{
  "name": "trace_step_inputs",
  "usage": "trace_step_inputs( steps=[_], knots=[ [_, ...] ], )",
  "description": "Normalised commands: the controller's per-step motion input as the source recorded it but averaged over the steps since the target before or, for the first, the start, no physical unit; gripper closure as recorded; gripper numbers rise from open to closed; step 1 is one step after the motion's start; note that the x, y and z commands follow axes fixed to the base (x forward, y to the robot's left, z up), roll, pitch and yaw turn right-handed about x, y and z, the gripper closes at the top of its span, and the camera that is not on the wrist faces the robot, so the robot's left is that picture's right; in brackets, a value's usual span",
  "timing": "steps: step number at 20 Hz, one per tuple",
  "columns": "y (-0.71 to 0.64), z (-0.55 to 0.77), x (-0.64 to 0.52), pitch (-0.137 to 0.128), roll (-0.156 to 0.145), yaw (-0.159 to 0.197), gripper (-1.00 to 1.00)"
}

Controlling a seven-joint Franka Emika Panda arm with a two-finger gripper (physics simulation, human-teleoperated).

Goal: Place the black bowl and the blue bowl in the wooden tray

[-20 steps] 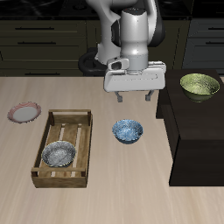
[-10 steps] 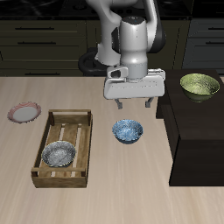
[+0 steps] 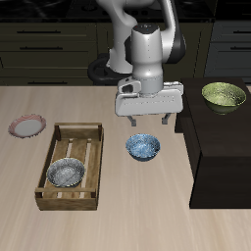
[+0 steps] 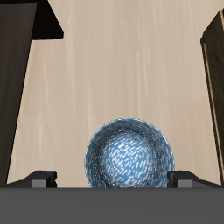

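The blue bowl [image 3: 143, 147] sits upright on the table beside the wooden tray [image 3: 59, 131]. It also shows in the wrist view [image 4: 129, 157], between the two fingertips [image 4: 39, 181]. My gripper [image 3: 149, 121] hangs open just above the blue bowl, a little farther back than it, and holds nothing. The black bowl [image 3: 67, 174] lies inside the wooden tray, in the end nearer the table's front edge. An edge of the tray shows in the wrist view [image 4: 214, 52].
A small pink plate [image 3: 26, 125] lies beyond the tray near the table's side edge. A dark box-like block [image 3: 221, 147] stands beside the blue bowl, with a yellow-green bowl [image 3: 224, 96] on top.
My gripper has come down and moved slightly toward the blue bowl over the last second. The bowls and tray have not moved.
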Motion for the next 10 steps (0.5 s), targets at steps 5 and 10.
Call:
trace_step_inputs(
  steps=[5,10],
  knots=[
    [0.13,-0.15,0.05,0.023,0.028,-0.015,-1.00],
    [0.16,-0.12,0.01,0.009,0.030,-0.007,-1.00]
  ],
)
